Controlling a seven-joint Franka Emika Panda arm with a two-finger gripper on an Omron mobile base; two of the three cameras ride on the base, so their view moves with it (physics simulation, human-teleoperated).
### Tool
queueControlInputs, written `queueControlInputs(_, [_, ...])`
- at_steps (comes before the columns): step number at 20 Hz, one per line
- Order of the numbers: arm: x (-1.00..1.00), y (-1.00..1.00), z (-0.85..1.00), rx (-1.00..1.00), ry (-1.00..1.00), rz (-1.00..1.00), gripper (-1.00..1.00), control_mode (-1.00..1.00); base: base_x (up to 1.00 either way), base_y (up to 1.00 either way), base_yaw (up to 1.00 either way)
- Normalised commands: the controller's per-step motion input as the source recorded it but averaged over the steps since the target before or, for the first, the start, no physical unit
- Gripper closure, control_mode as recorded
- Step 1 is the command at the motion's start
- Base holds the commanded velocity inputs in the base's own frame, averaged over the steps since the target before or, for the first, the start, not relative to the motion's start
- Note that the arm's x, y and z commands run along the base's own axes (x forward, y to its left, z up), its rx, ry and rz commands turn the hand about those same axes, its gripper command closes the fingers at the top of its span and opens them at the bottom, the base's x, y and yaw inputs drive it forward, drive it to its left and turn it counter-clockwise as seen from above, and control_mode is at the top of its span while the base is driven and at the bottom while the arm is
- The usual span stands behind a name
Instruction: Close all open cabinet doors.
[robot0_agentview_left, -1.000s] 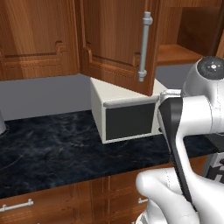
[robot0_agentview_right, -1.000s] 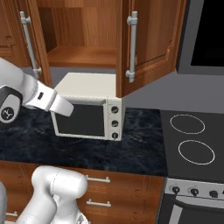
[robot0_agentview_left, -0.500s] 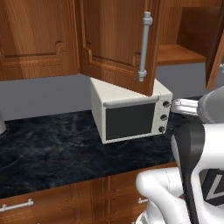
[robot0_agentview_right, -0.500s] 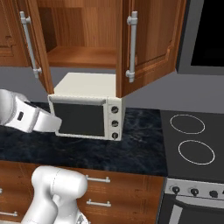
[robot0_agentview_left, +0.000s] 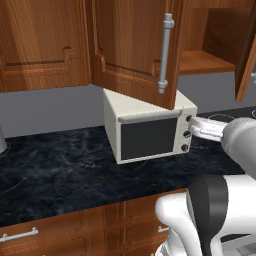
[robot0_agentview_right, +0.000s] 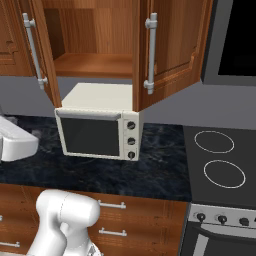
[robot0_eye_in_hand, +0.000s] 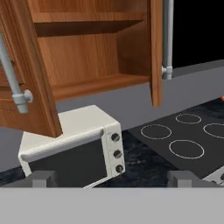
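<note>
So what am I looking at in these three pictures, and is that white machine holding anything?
It is a white robot arm in a simulated kitchen. Two pictures come from cameras behind it, to its left and right; the third looks out from its hand. Its gripper is open and holds nothing. On the dark counter stands a cream toaster oven. Above it, two cabinet doors, the left door and the right door, hang open. A stove sits to the right.

Lighting's even and fairly bright on my end, soft shadow under the open cabinet shelf (robot0_agentview_right: 95, 65). Everything's sharp, no blur or glare, just faint sheen on the dark countertop (robot0_agentview_left: 60, 170).
</note>
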Motion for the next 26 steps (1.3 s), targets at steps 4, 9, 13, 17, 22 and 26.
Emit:
queueControlInputs(4, [0.00, 0.89, 0.18, -0.12, -0.29, -0.03, -1.00, -1.00, 0.00, 0.00, 0.00])
queueControlInputs(9, [0.00, 0.65, 0.20, -0.15, -0.33, -0.04, -1.00, -1.00, 0.00, 0.00, 0.00])
queueControlInputs(13, [0.11, 0.12, 0.01, -0.03, -0.09, -0.03, -1.00, -1.00, 0.00, 0.00, 0.00])
queueControlInputs(17, [0.38, 0.00, 0.00, 0.00, 0.00, 0.00, -1.00, -1.00, 0.00, 0.00, 0.00])
queueControlInputs(22, [0.48, 0.00, 0.00, 0.00, 0.00, -0.01, -1.00, -1.00, 0.00, 0.00, 0.00])
queueControlInputs(26, [0.42, 0.00, 0.00, 0.00, 0.00, 0.00, -1.00, -1.00, 0.00, 0.00, 0.00])
